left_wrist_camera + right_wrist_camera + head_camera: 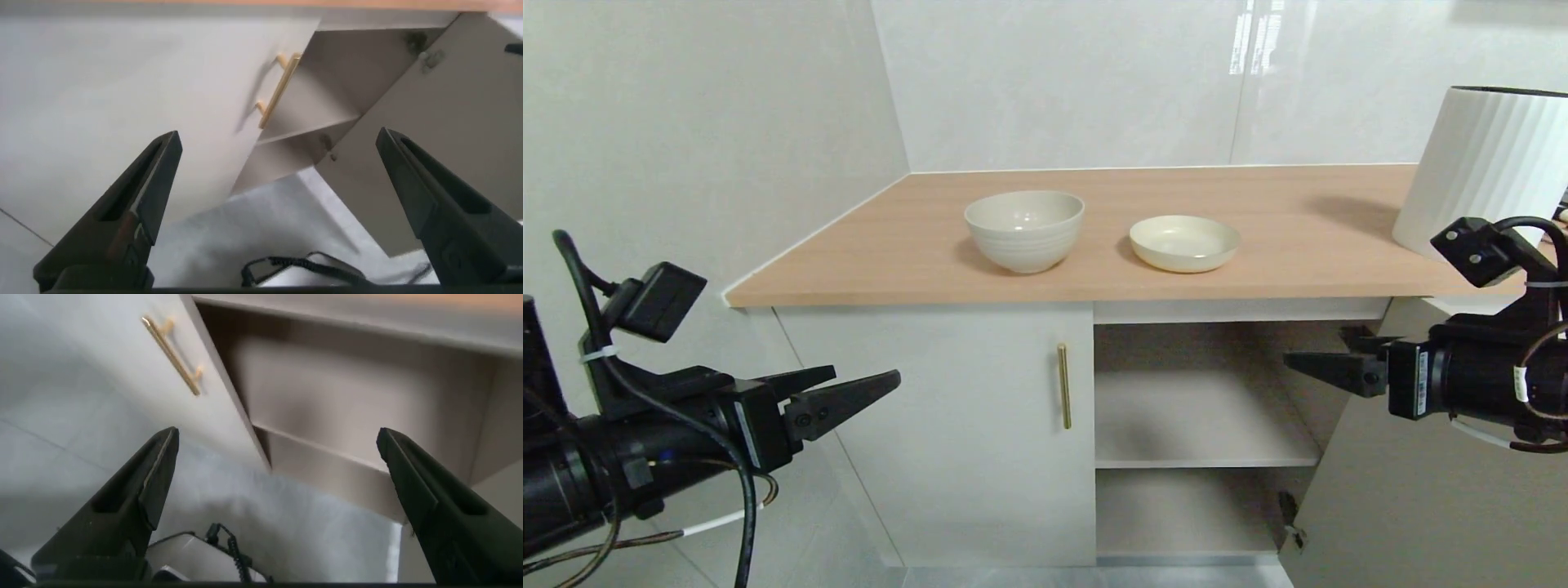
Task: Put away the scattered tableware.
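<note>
Two pieces of cream tableware stand on the wooden countertop [915,245]: a deep ribbed bowl [1024,229] and, to its right, a shallow dish [1184,242]. Both grippers hang below counter height, in front of the white cabinet. My left gripper [866,376] [278,135] is open and holds nothing, left of the closed door, pointing towards it. My right gripper [1315,347] [277,434] is also open and holds nothing, at the right edge of the open compartment [1201,392], pointing left into it.
The cabinet's left door [947,425] is closed, with a gold bar handle [1063,398] [274,90] [173,355]. The right door [1405,498] is swung open beside a bare inner shelf [1201,429] [327,453]. A white ribbed lampshade [1486,171] stands at the counter's right end.
</note>
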### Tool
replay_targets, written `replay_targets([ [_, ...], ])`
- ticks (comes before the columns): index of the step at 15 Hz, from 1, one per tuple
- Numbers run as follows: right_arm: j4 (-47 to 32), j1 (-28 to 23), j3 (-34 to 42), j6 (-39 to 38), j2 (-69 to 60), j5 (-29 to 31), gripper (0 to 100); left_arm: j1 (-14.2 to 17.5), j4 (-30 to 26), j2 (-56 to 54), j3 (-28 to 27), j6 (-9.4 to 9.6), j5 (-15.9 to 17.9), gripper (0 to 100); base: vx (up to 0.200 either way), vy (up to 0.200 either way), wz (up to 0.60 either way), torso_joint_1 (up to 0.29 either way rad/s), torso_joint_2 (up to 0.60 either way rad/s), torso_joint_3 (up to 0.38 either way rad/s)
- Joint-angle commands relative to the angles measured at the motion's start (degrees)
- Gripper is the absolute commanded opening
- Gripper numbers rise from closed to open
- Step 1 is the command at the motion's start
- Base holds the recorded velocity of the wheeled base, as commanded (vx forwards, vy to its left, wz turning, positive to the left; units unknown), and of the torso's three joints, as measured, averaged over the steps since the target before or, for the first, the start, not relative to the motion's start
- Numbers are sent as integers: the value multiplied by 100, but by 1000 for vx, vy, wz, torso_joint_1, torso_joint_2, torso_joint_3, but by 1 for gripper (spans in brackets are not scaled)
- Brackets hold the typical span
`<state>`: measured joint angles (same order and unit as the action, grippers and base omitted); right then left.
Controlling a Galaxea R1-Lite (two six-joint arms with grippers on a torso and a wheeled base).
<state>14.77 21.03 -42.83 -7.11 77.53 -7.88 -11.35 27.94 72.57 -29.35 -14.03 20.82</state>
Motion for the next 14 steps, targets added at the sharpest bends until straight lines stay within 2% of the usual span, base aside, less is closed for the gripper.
replay_targets([
  [1,96,-73,-7,8,-19,-4,100,71,27,187,-9,-3,-8,100,0,0,0,178,-491,-295],
  [8,210,-73,64,236,-45,-12,100,71,-8,29,-114,-56,-17,100,0,0,0,186,-477,-284],
  [10,342,-73,64,245,-10,-12,100,71,-8,64,-246,-56,-17,100,0,0,0,102,-227,-139],
  [12,676,-81,2,412,236,23,100,71,-17,275,-703,-56,-17,100,0,0,0,29,-73,-44],
  [14,869,-81,-631,491,842,207,100,89,-263,565,-1327,-56,-17,100,0,0,0,0,0,0],
])
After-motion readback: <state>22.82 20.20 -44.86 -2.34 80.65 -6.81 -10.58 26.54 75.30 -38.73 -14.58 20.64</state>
